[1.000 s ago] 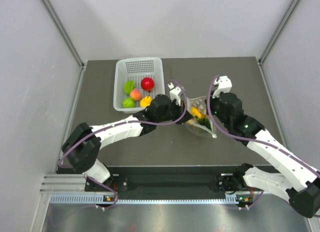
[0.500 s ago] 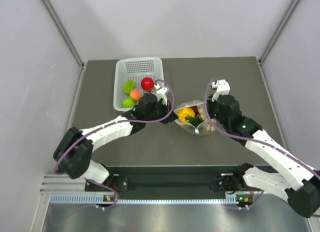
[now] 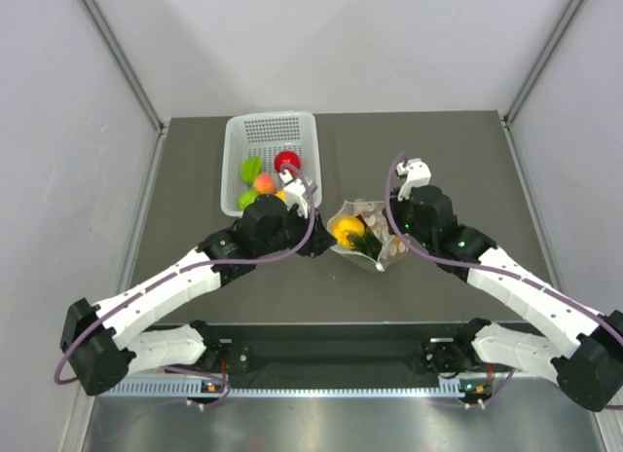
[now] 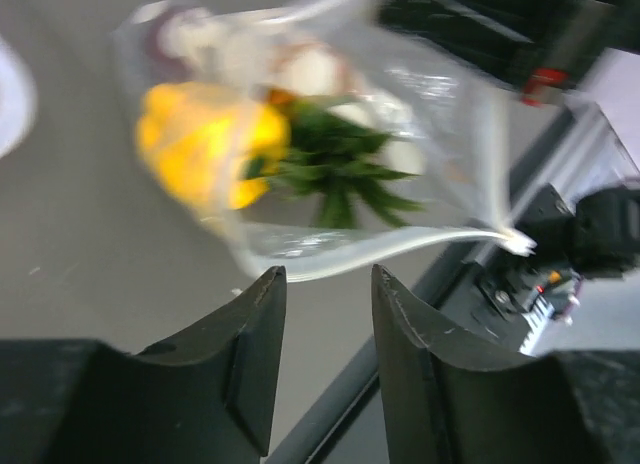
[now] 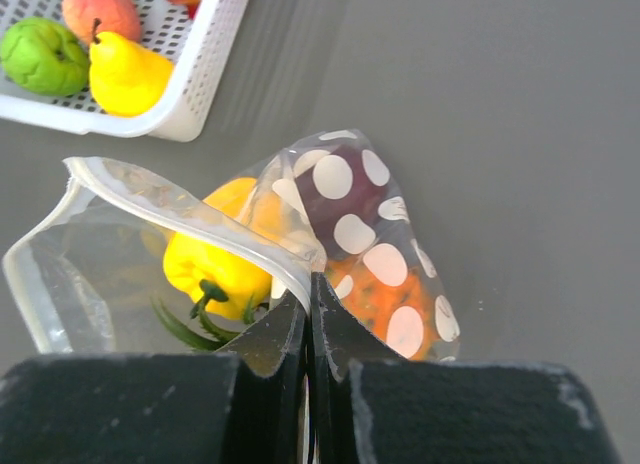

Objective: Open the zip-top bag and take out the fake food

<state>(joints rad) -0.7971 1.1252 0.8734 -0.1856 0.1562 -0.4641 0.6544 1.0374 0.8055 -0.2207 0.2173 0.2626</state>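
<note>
The zip-top bag [image 3: 378, 245] hangs over the dark table between my two grippers, its mouth pulled open. Inside are the yellow bell pepper [image 3: 348, 231], the orange fruit [image 5: 375, 299] with its green leaves [image 4: 340, 174], and the dark maroon piece [image 5: 335, 189]. My right gripper [image 5: 308, 284] is shut on the bag's zip edge [image 5: 170, 209]; it also shows in the top view [image 3: 394, 236]. My left gripper [image 4: 327, 276] is open and empty, just short of the bag's [image 4: 420, 114] lower edge; in the top view it [image 3: 314, 244] is left of the bag.
The white perforated basket [image 3: 234, 169] stands at the back left, holding a red apple [image 3: 285, 161], green pieces [image 5: 40, 54], a peach piece [image 5: 100, 6] and a yellow pear [image 5: 125, 76]. Grey walls enclose the table on three sides.
My left gripper has drawn back left and toward the near edge, away from the bag's mouth, and is open. My right gripper has carried the bag left and nearer.
</note>
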